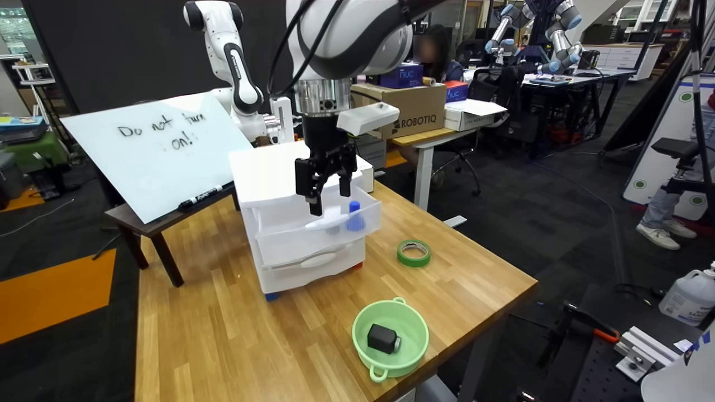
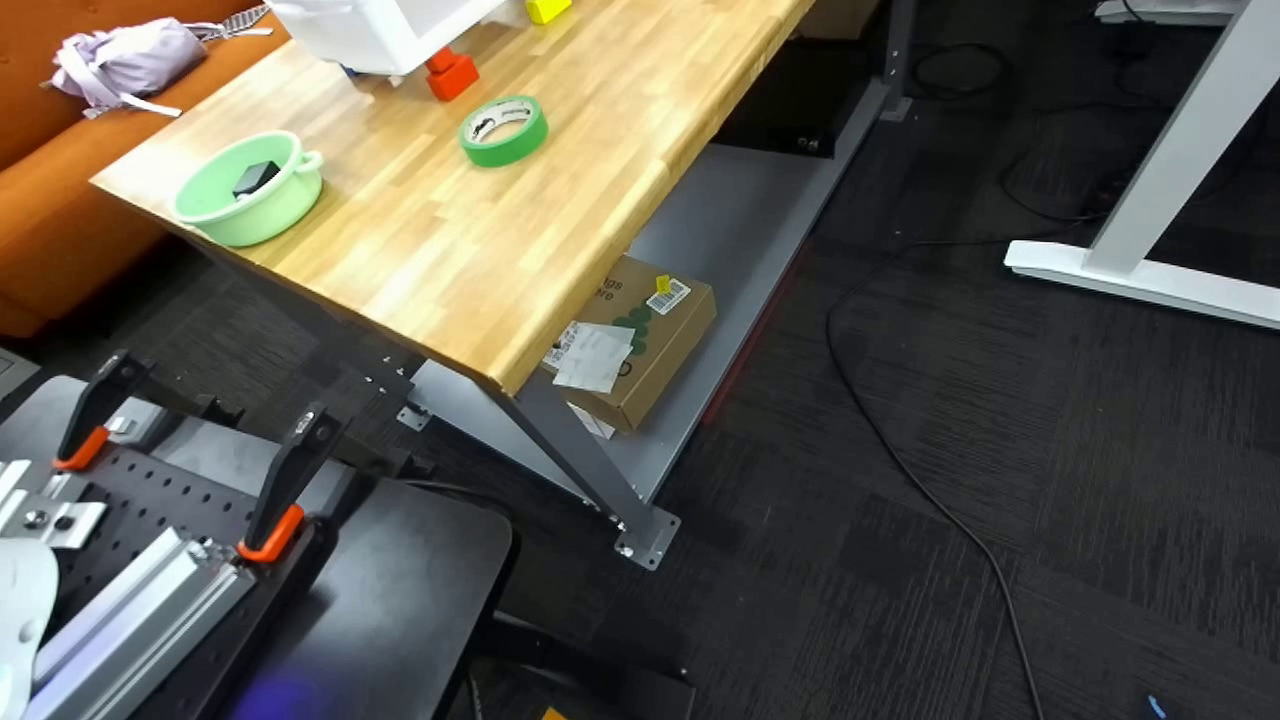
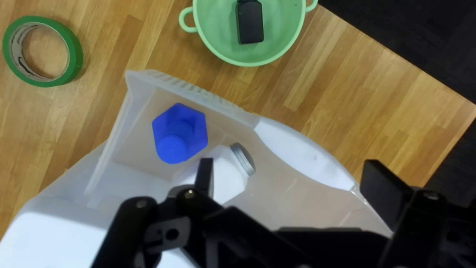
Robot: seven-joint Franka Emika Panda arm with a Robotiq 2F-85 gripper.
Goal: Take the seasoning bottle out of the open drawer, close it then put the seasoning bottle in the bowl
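Clearly, the gripper (image 3: pixel 290 176) has its fingers spread wide above the pulled-out drawer (image 3: pixel 282 204) of the white chest (image 1: pixel 265 170). Inside, the white seasoning bottle (image 3: pixel 227 181) lies on its side with its grey cap (image 3: pixel 243 159) toward the drawer's front, just beside a blue piece (image 3: pixel 179 131) with a six-sided base. Out on the counter (image 1: pixel 223 335), the lime-green bowl (image 3: pixel 219 33) holds a small black object (image 3: pixel 250 24), and a roll of green tape (image 3: pixel 76 56) sits apart from it, nearer the chest.
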